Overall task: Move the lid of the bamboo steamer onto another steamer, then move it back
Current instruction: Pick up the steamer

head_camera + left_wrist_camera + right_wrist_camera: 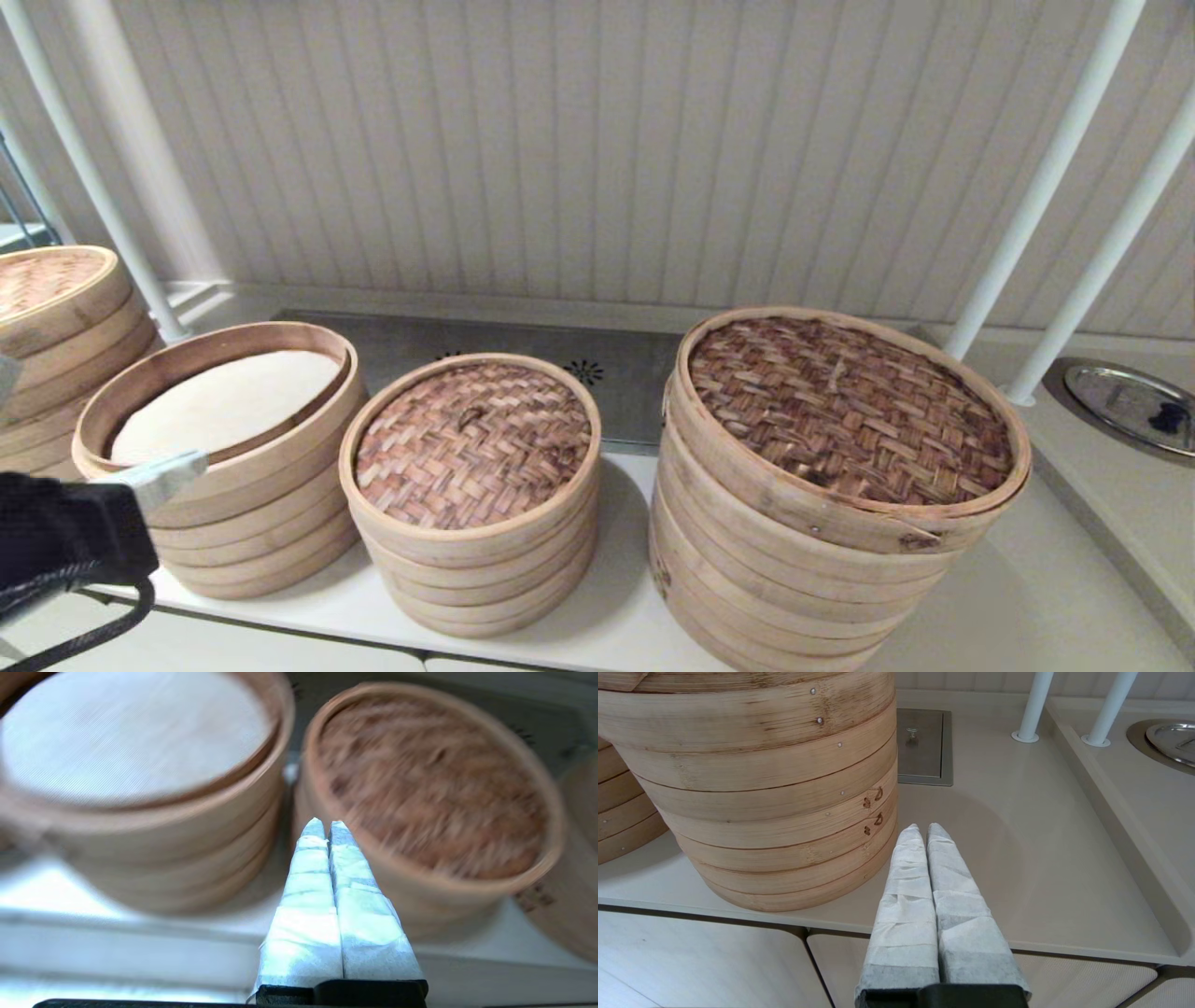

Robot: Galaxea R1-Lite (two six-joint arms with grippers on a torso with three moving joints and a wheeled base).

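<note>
The bamboo steamer lid, tan-pink herringbone with a small dark loop, rests on the middle stack; in the left wrist view the lid is blurred. Left of it stands the open steamer with a white liner inside, which the left wrist view also catches as a steamer. My left gripper hovers shut and empty at the front left, before the gap between these two stacks. My right gripper is shut and empty, low by the counter's front edge beside the widest stack; the head view does not show it.
The widest, tallest stack with a dark coarse-weave lid stands on the right. Another lidded stack sits at the far left. White posts rise at the back right, next to a round metal lid. A metal hatch lies behind.
</note>
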